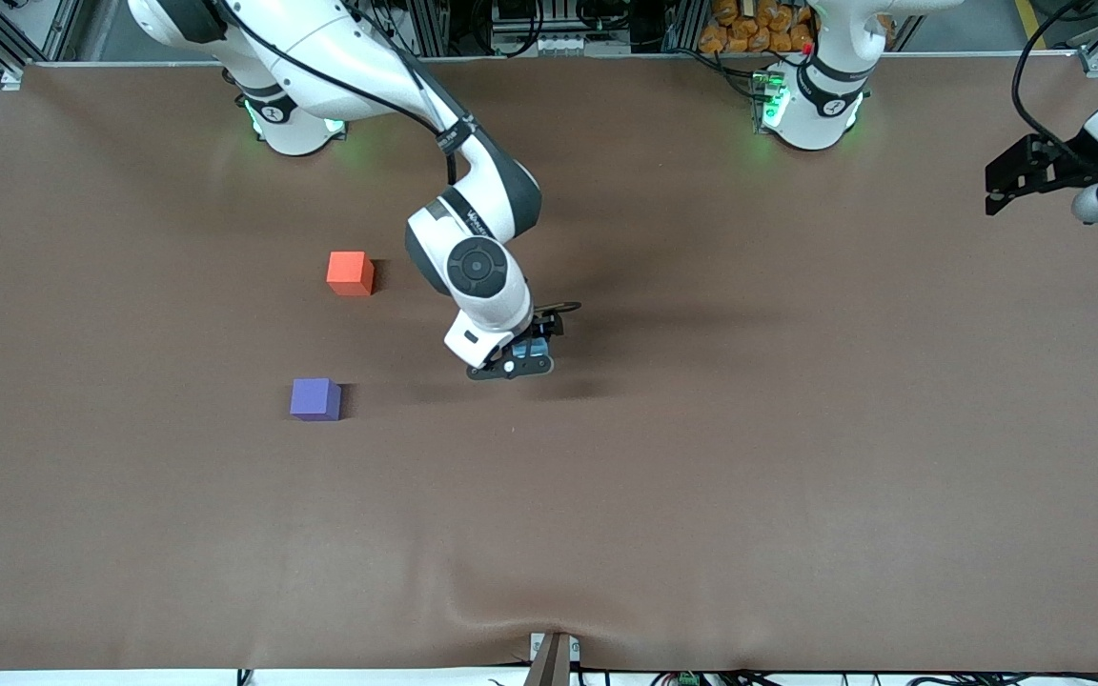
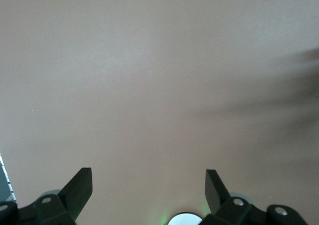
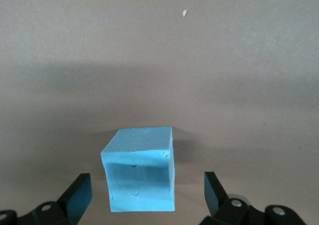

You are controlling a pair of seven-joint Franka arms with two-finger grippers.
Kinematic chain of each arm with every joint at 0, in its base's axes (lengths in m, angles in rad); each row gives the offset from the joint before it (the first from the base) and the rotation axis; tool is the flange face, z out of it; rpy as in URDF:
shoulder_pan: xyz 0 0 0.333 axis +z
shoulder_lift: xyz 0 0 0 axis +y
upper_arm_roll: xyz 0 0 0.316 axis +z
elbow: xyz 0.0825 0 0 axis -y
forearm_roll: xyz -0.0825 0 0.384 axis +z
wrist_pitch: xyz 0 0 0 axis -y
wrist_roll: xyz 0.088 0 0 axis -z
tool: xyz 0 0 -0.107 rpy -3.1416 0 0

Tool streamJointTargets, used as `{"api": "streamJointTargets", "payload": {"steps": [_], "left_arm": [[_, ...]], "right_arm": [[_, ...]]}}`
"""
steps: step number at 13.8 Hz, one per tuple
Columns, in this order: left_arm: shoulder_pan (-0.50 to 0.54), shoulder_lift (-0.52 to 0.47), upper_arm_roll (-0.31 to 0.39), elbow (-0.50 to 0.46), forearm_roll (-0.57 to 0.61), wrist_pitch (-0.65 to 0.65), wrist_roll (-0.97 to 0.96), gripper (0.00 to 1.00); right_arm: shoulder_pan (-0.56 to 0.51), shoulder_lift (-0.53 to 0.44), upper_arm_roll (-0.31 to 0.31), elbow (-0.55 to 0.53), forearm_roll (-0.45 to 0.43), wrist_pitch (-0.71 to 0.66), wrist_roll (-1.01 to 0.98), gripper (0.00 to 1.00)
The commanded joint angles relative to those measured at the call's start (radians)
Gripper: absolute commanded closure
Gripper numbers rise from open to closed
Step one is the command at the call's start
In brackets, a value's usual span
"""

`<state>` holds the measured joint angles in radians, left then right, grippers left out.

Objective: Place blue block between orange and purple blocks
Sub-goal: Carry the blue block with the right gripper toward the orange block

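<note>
The blue block (image 3: pixel 140 170) sits on the brown table near its middle, below the open fingers of my right gripper (image 3: pixel 145 185). In the front view my right gripper (image 1: pixel 522 360) is low over the blue block (image 1: pixel 534 347), which it mostly hides. The orange block (image 1: pixel 350 272) and the purple block (image 1: pixel 315 398) lie toward the right arm's end of the table, the purple one nearer the front camera. My left gripper (image 1: pixel 1005 189) waits open and empty at the left arm's end, and its wrist view shows the gripper (image 2: pixel 148 177) over bare table.
The brown mat (image 1: pixel 701 476) covers the whole table. The gap between the orange and purple blocks is about two block widths. A small clamp (image 1: pixel 551 657) sits at the table's front edge.
</note>
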<state>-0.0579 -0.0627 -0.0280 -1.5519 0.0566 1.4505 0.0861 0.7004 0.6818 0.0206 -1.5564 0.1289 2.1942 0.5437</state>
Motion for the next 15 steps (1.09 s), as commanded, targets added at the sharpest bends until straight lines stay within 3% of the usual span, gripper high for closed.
{"api": "streamJointTargets", "payload": {"steps": [1,6,7,8,9,10,12,15], "left_arm": [[0.007,-0.003,-0.004,0.01,-0.04,-0.028,0.0,0.0],[0.004,0.0,-0.006,0.012,-0.038,-0.058,-0.087,0.0],[-0.002,0.001,-0.007,0.012,-0.037,-0.059,-0.141,0.0],[-0.002,0.004,-0.021,0.012,-0.035,-0.059,-0.161,0.0],[0.001,0.004,-0.027,0.012,-0.035,-0.058,-0.149,0.0],[0.004,0.007,-0.029,0.013,-0.035,-0.058,-0.146,0.0],[0.0,0.011,-0.027,0.013,-0.035,-0.058,-0.144,0.0],[0.001,0.024,-0.027,0.015,-0.024,-0.058,-0.143,0.0]], "right_arm": [[0.024,0.016,-0.011,-0.004,-0.026,0.016,0.032,0.0],[0.044,0.048,-0.011,-0.025,-0.078,0.087,0.071,0.0],[0.045,0.048,-0.011,-0.039,-0.081,0.099,0.078,0.05],[0.045,0.047,-0.011,-0.04,-0.084,0.098,0.09,0.53],[0.039,0.041,-0.011,-0.033,-0.083,0.093,0.12,0.89],[0.03,0.03,-0.011,-0.027,-0.083,0.084,0.139,1.0],[-0.014,-0.026,-0.01,-0.017,-0.081,-0.015,0.13,1.0],[-0.112,-0.204,-0.013,-0.056,-0.083,-0.241,0.078,1.0]]}}
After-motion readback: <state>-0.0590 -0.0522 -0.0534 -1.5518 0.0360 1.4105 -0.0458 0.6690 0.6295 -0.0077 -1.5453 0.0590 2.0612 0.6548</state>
